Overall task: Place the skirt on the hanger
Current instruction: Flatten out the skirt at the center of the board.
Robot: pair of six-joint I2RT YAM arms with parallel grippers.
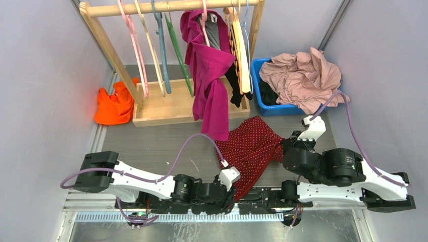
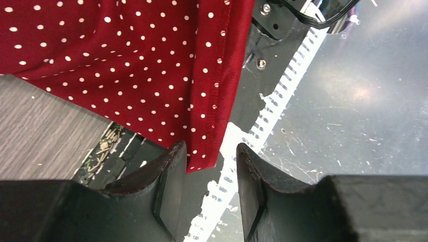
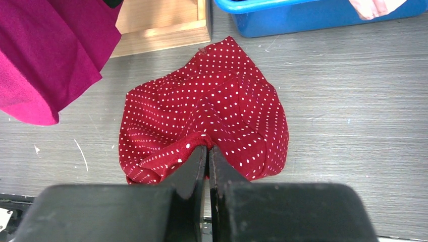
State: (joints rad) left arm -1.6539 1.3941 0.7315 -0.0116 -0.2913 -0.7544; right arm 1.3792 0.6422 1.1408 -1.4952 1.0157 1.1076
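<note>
Dark red cloth with small white dots, the skirt (image 1: 252, 146) lies crumpled on the grey table (image 1: 151, 146) between our two arms in the top view, its near end reaching the arm bases. The hanger (image 1: 136, 50), thin and pink, hangs on the wooden rail (image 1: 171, 7) at the far left, well apart from the skirt. We judge the step in hand is getting a two-point hold on the skirt, and we should work toward its waistband before carrying anything to the rail.

From the left wrist, we see the left gripper (image 2: 209, 166) with its jaws apart. The hemmed corner of the skirt hangs just at one finger, unclamped. We would close only once the hem sits fully between the pads.

From the right wrist, the right gripper (image 3: 207, 154) is clamped on a bunched fold of the skirt. The cloth fans out beyond it in two puffed lobes and looks soft and likely to slip under a hasty pull.
</note>
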